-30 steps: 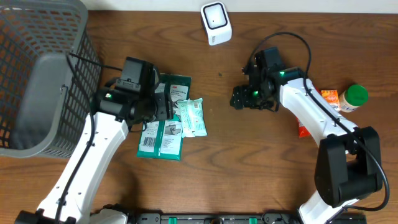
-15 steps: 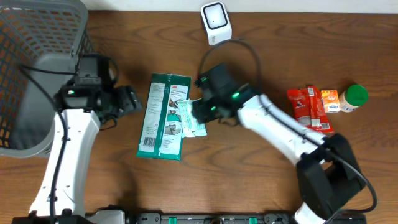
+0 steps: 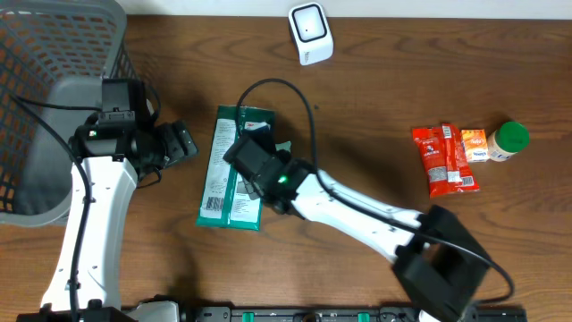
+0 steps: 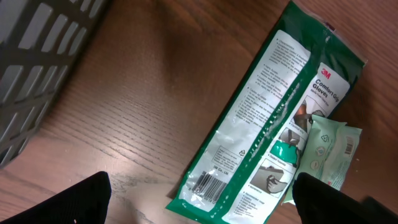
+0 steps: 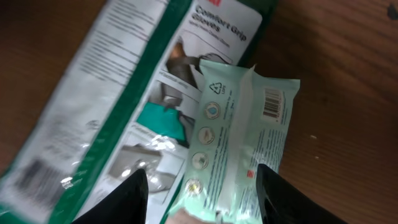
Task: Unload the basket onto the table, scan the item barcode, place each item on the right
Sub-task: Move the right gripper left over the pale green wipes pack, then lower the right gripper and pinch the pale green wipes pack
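**A:** Still above the small mint-green soft-film wipes pack, the right claw has its jaws apart, not yet around it. As far as I can see it is not pinching.

**B:** How will that pack handle?

**A:** Light and squashy, I judge. The film looks slick, so it may slip or buckle. I would take it across its short width near the middle, clear of the printed barcode by one corner.

**B:** Where does it lie?

**A:** Flat, overlapping the edge of the long dark-green-and-white glossy packet on the brown wooden tabletop. Lifting it could drag that packet along.

**B:** And the other arm?

**A:** The left claw is spread wide and holds nothing. It sits beside the packet, near the grey mesh basket.

**B:** The reader?

**A:** The white boxy barcode scanner stands at the far edge, well apart from the pack. The barcode will need turning to face it.
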### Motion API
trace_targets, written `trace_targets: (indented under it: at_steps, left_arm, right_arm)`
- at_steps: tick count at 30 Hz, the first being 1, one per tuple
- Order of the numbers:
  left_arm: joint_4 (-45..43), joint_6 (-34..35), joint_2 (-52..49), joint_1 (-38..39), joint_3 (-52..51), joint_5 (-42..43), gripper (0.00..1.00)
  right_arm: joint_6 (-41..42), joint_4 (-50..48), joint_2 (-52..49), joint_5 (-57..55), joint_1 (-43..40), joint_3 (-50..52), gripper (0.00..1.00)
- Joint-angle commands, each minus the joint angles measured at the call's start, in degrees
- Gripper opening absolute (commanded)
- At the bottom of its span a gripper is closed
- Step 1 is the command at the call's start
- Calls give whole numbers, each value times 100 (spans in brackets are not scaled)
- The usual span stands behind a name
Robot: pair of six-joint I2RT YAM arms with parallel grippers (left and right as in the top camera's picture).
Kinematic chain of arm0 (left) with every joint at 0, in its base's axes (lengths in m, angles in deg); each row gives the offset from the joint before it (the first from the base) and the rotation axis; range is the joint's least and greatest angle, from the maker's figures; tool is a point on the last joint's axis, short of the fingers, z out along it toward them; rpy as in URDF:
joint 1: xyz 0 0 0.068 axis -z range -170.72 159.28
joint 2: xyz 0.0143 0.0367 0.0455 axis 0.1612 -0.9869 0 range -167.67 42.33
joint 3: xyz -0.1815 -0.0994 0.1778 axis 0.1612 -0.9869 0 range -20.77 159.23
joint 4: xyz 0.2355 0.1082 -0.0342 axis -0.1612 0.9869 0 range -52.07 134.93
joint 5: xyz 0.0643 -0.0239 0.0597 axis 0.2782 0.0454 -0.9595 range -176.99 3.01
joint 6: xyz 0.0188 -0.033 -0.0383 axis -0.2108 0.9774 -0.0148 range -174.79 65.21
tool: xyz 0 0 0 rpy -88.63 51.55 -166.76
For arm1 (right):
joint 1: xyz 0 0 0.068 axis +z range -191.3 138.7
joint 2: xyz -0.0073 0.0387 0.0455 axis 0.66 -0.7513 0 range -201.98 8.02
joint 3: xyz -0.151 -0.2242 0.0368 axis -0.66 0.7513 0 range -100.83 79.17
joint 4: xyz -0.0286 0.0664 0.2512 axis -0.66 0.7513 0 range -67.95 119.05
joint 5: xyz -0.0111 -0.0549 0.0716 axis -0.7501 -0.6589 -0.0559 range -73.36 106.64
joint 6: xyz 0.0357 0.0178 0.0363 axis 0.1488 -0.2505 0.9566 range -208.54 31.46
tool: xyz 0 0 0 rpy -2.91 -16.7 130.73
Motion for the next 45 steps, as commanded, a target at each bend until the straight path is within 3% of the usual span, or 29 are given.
trace_targets:
  at_steps: [1,13,24,29,38,45]
  left_arm:
    - [20,-31,31,-15,9,-57,94]
    - [20,-28,31,-15,9,-57,94]
    - [20,-31,31,-15,9,-57,94]
    - [20,-28,31,-15,9,-57,94]
    - [20,-31,31,-15,9,-57,95]
    - [20,-28,31,-15,9,-57,95]
  right_arm:
    - [208,-70,-411,-841,173,-83,51]
    - [175,-33,-728,-994,-157,-83,45]
    - [46,-195,-730,-739,-415,-83,47]
    - [-444,-254,-730,-529,-313,-83,43]
    - [-616,-249,-785,-1537,68,-83,45]
    - [-612,-245,-1113,-1663,98,-83,45]
